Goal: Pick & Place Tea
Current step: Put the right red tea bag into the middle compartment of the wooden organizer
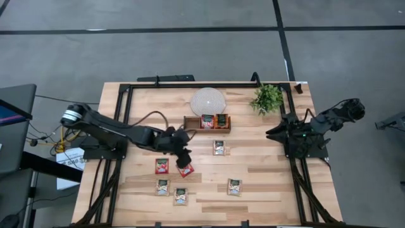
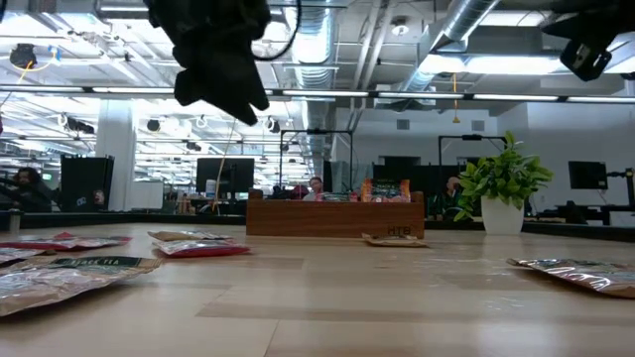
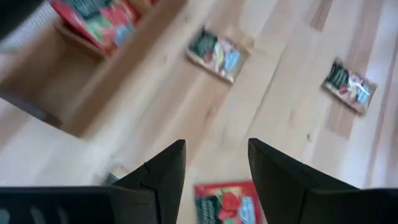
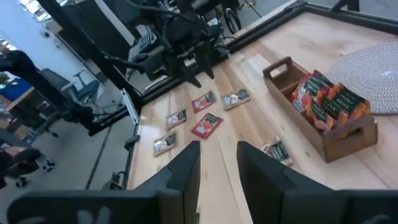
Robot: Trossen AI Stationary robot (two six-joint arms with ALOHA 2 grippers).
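Seven sachets lie loose on the table (image 1: 266, 190): two red ones (image 1: 162, 166) and a pale one under my left arm, three pale ones (image 1: 180, 196) along the near edge and one (image 1: 219, 147) in front of the tray (image 1: 207, 129), with bare wood between them. Several more stand in the tray's middle and right compartments. My left gripper (image 3: 214, 165) hovers over a red sachet (image 1: 185, 169), fingers apart and holding nothing; my right gripper (image 4: 217, 158) waits folded at the right edge, fingers part open and holding nothing.

The table (image 1: 266, 183) was pale wood with a smooth matt finish. The tea sachets (image 2: 60, 278) looked like glossy, crinkled foil. The tray (image 4: 348, 134) was brown wood.
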